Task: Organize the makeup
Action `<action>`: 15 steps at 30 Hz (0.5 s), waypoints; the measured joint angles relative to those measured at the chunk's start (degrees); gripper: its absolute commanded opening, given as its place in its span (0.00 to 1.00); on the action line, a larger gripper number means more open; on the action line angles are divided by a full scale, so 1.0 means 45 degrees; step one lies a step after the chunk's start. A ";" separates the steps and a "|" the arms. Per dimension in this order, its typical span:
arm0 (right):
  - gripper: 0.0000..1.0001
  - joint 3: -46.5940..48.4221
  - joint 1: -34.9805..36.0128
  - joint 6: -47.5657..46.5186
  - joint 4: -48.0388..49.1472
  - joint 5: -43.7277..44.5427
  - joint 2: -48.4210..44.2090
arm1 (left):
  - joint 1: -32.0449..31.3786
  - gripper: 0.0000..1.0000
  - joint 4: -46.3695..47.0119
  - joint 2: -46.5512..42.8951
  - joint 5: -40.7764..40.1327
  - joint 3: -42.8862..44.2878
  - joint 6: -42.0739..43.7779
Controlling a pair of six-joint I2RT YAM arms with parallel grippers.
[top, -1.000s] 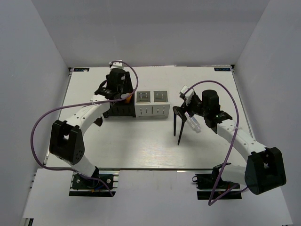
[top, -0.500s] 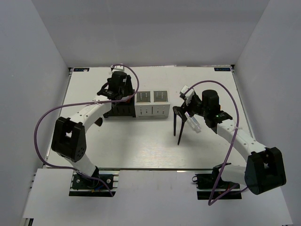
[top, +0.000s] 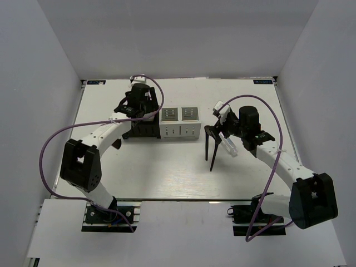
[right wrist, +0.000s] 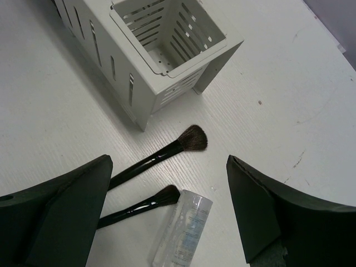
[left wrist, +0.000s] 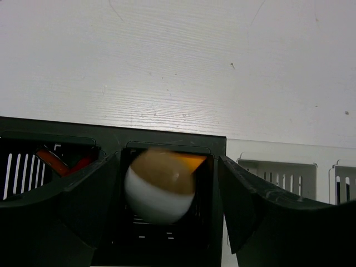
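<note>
In the left wrist view my left gripper (left wrist: pixel 167 183) is open over the black organizer (left wrist: pixel 167 142). The white egg-shaped piece with a brown tip (left wrist: pixel 159 186) is falling, blurred, into the compartment between the jaws, touching neither. An orange-red piece (left wrist: pixel 53 161) lies in the compartment to its left. My right gripper (right wrist: pixel 169 178) is open above two black brushes (right wrist: pixel 161 154) (right wrist: pixel 144 204) and the clear bottle (right wrist: pixel 186 231), all flat on the table. From above the brushes (top: pixel 210 147) and bottle (top: pixel 229 146) lie right of the boxes.
The grey-white slotted organizer (top: pixel 181 122) stands beside the black one (top: pixel 142 130) at the table's middle back. Its open compartment (right wrist: pixel 167 33) shows in the right wrist view. Purple cables loop over both arms.
My left gripper has shifted slightly over the black organizer, and the orange-brown patch at its tip has gone from the top view. The right arm, brushes and bottle have not moved.
</note>
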 measured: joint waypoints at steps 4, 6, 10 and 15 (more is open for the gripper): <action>0.89 0.0000 -0.0005 0.0000 -0.0005 0.0000 0.0019 | 0.0000 0.86 0.0000 -0.0214 -0.0005 0.0005 -0.0005; 0.89 0.0000 -0.0015 0.0000 -0.0010 0.0000 0.0034 | 0.0000 0.87 0.0000 -0.0257 -0.0005 0.0005 -0.0010; 0.89 0.0000 -0.0068 0.0005 -0.0010 0.0005 0.0034 | 0.0000 0.86 -0.0005 -0.0340 -0.0005 0.0005 -0.0010; 0.86 0.0000 -0.0238 0.0442 -0.0010 0.0117 0.0107 | 0.0000 0.77 -0.0189 -0.1156 0.0039 0.0083 -0.0078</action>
